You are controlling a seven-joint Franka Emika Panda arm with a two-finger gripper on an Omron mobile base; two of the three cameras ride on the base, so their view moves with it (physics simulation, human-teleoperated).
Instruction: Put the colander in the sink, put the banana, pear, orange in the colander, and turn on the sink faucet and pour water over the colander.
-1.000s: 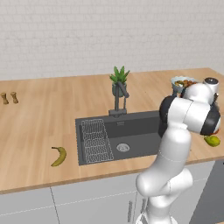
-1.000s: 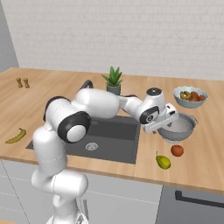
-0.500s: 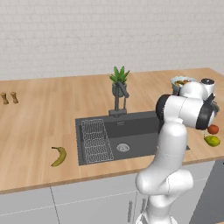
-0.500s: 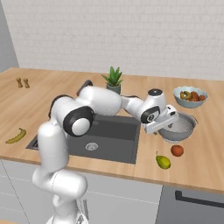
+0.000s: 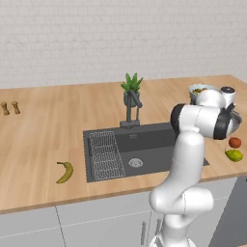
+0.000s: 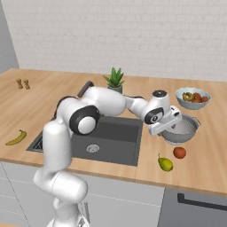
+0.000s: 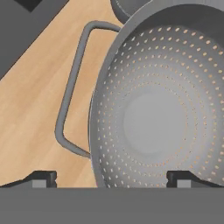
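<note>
Counter (image 6: 208,146): empty colander (image 6: 181,130)

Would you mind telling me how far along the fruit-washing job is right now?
Nothing is done yet. In hand: the open end effector is at the colander, which sits on the counter right of the sink. Left: move it in, add the banana, pear and orange, then run the faucet.

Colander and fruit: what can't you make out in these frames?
- Colander: in the left base view, mostly behind the arm; in the hand view, its right side is cut off by the frame edge.
- Gripper: fingertips barely rise above the bottom band.
- Fruit bowl: contents too small to identify.
</note>
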